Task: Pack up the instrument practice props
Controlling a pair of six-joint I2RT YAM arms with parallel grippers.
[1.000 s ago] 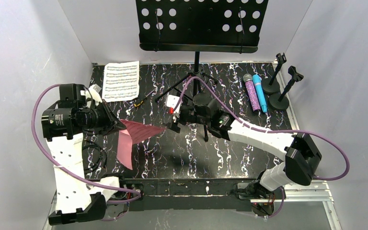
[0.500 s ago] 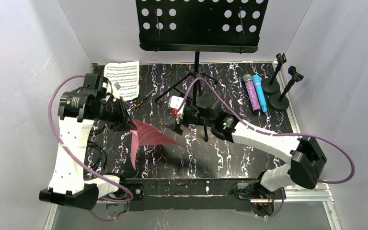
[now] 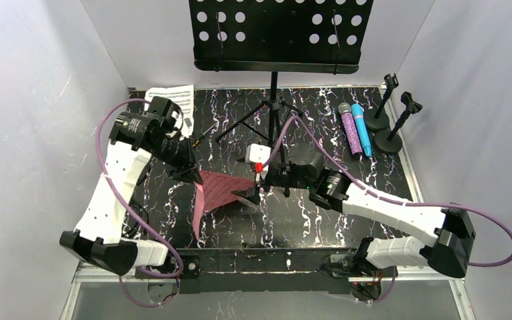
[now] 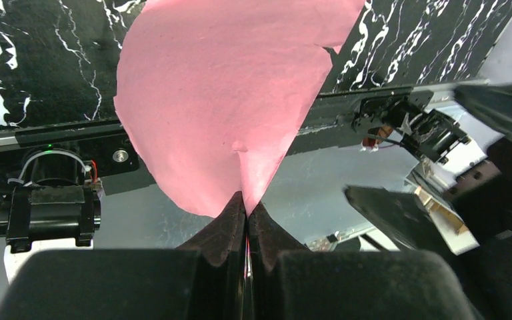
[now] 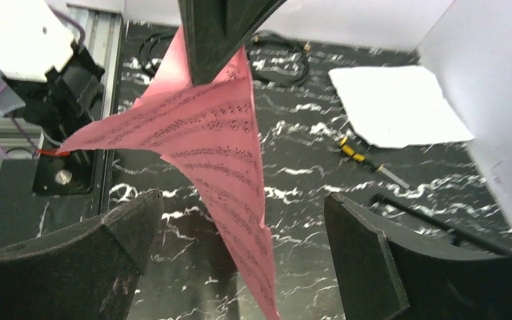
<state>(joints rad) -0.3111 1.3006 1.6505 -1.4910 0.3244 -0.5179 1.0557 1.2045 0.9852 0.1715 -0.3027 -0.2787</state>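
Observation:
My left gripper (image 3: pixel 192 172) (image 4: pixel 246 203) is shut on one edge of the pink music sheet (image 3: pixel 217 190) (image 4: pixel 220 100), which hangs curled above the table's middle. My right gripper (image 3: pixel 252 195) (image 5: pixel 243 200) is open, and the sheet's free corner (image 5: pixel 240 220) hangs between its fingers without touching them. The white music sheet (image 3: pixel 173 95) (image 5: pixel 400 107) lies at the back left, partly under my left arm. At the back right lie the purple glitter microphone (image 3: pixel 351 133) and the blue microphone (image 3: pixel 362 128), next to two black mic holders (image 3: pixel 377 120) (image 3: pixel 390 140).
A tall black stand with a perforated plate (image 3: pixel 277 33) rises at the back centre, its tripod legs (image 3: pixel 253 120) spread on the marbled table. A small yellow-and-black tool (image 3: pixel 200 138) (image 5: pixel 360 157) lies near the white sheet. A coiled black cable (image 5: pixel 280 57) lies at the left.
My left gripper carried the pink sheet lower and to the right. My right gripper came nearer, so the sheet's hanging corner now sits between its open fingers.

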